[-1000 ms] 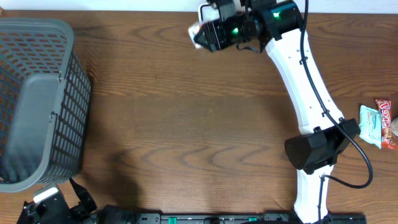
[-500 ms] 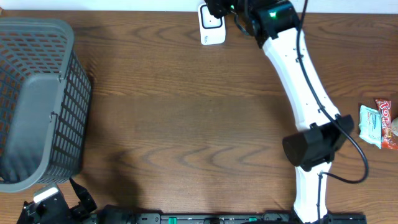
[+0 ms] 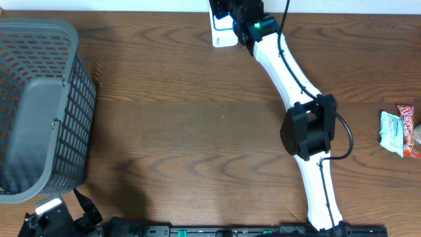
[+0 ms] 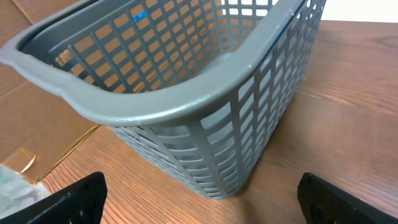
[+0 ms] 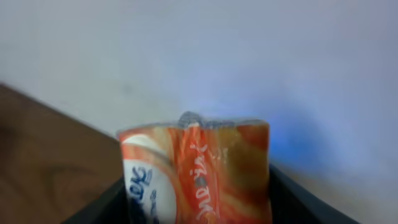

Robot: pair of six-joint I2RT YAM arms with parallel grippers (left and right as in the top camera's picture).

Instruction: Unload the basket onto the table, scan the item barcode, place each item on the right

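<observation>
In the right wrist view an orange and white snack packet (image 5: 196, 174) stands upright between the black fingers (image 5: 102, 205) of my right gripper (image 5: 199, 208), which is shut on it. Behind the packet is a pale wall with a blue glow. From overhead, the right gripper (image 3: 238, 13) is stretched to the table's far edge, over a white barcode scanner (image 3: 222, 36); the packet itself is out of the picture there, past the top edge. My left gripper (image 4: 202, 205) is open and holds nothing, well above the wood beside the grey basket (image 4: 186, 99).
The grey mesh basket (image 3: 39, 105) fills the left side of the table. A pale green packet (image 3: 393, 131) and a red packet (image 3: 409, 130) lie at the right edge. The white right arm (image 3: 309, 125) crosses the table's right half.
The right wrist has turned and moved to the far edge with the packet, uncovering the white scanner; its elbow has swung left. The left arm has not moved.
</observation>
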